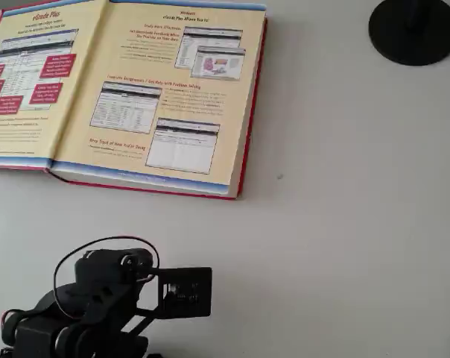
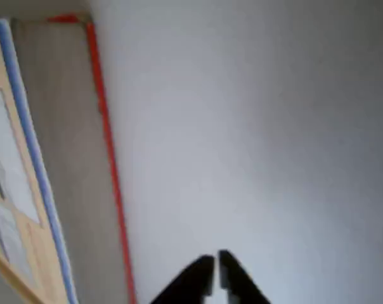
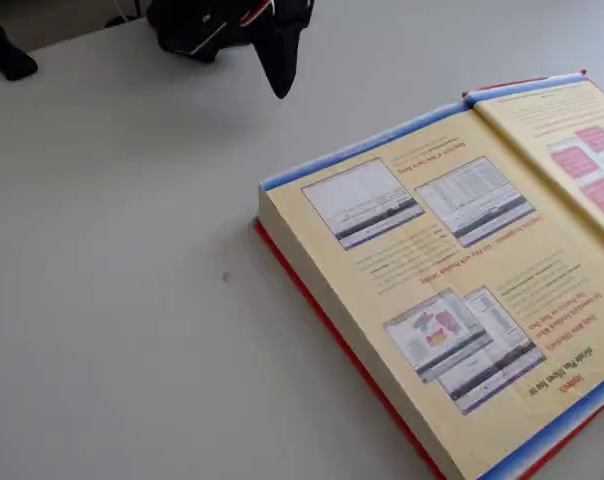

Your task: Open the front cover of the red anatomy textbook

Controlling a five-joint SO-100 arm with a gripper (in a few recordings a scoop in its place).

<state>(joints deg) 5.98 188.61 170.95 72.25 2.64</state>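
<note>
table [image 1: 359, 224]: matt, smooth | red anatomy textbook [image 1: 158, 97]: paper endpapers, faint sheen | pincer [image 2: 215, 278]: black matt plastic

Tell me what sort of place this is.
Probably a desk or lab bench for study: a plain pale table, an open red anatomy textbook with yellow-tan endpapers, and a round black stand base.

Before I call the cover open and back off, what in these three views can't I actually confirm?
- Front cover: its left side is cut off by the overhead view's edge; its heart-picture face lies downward, hidden.
- Red anatomy textbook: small print unreadable in the fixed view; blurred in the wrist view.
- Gripper: fingertips look closed, apart from the book, over bare table; the arm's body hides them in the overhead view.
- Black round base: cropped at the overhead view's top edge; cannot identify.
</note>
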